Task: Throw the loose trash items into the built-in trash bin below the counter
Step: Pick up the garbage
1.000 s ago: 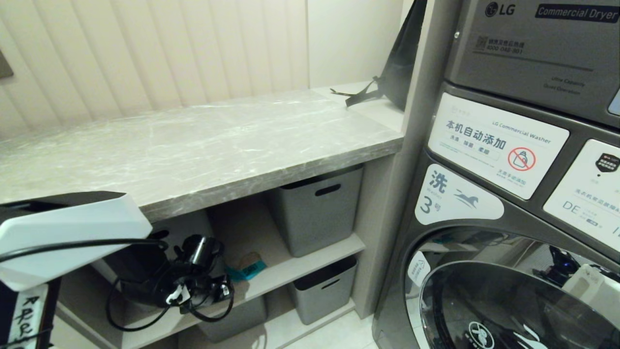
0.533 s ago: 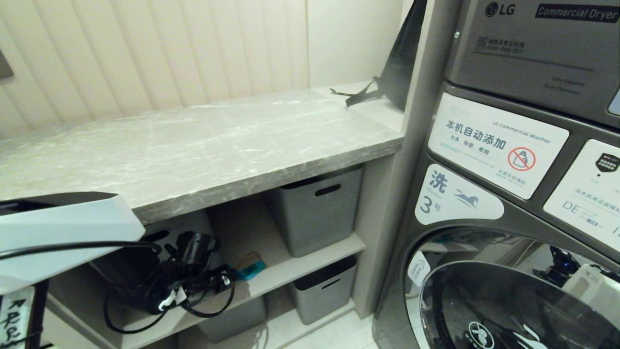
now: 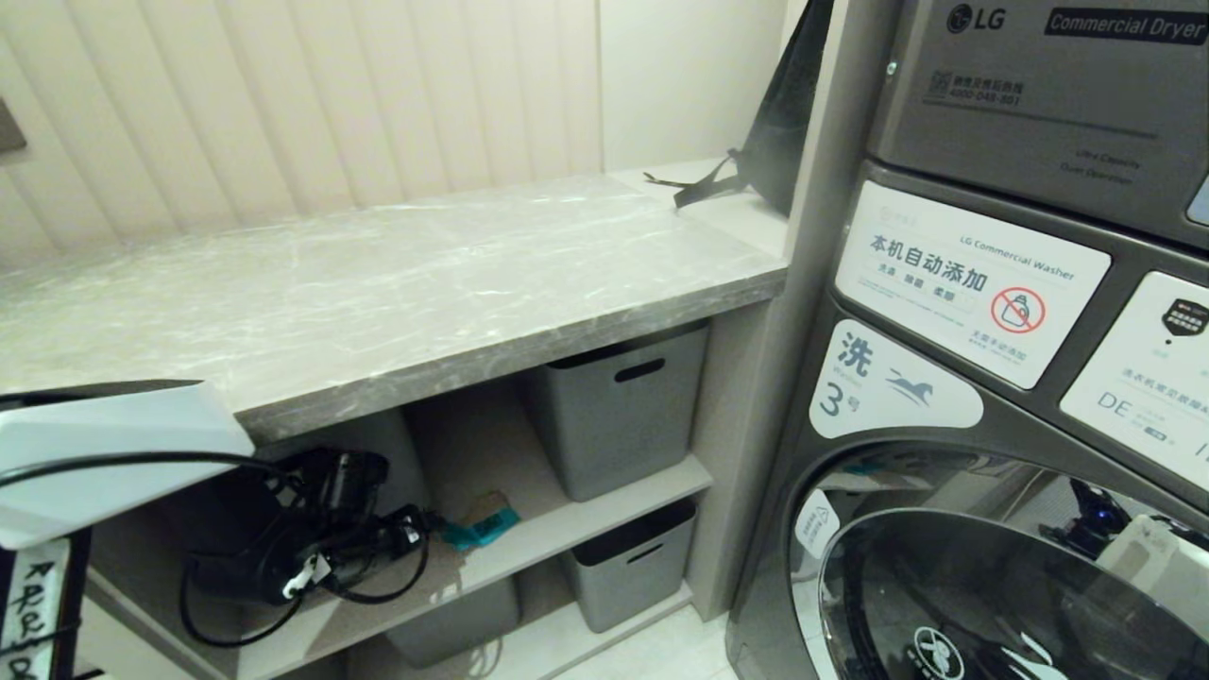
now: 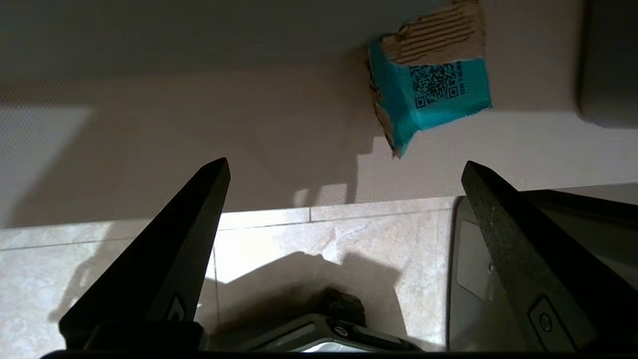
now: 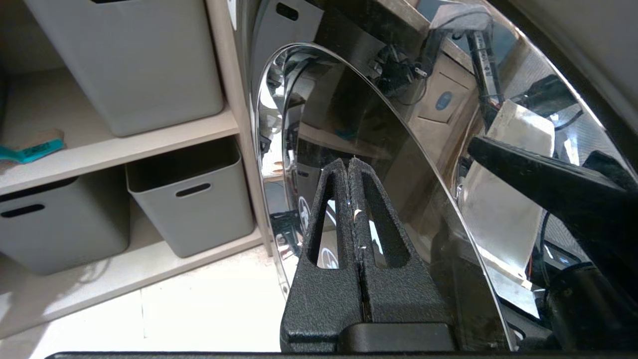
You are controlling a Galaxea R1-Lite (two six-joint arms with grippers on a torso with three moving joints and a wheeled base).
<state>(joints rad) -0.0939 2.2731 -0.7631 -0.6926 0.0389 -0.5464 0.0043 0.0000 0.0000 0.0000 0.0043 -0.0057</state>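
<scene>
Left hand spread wide, right hand closed

The left arm reaches in low at the robot's left side, its white forearm shell foremost in the head view and the black wrist with looped cables beyond it, ending in the left hand (image 3: 401,538). In the left wrist view the left hand (image 4: 344,167) has its two dark tapered fingers (image 4: 164,259) set far apart, with nothing between them and touching nothing. The right hand (image 5: 348,167) is seen only in its own wrist view: its two black slotted fingers (image 5: 326,214) are pressed flat together along their length, holding nothing.
</scene>
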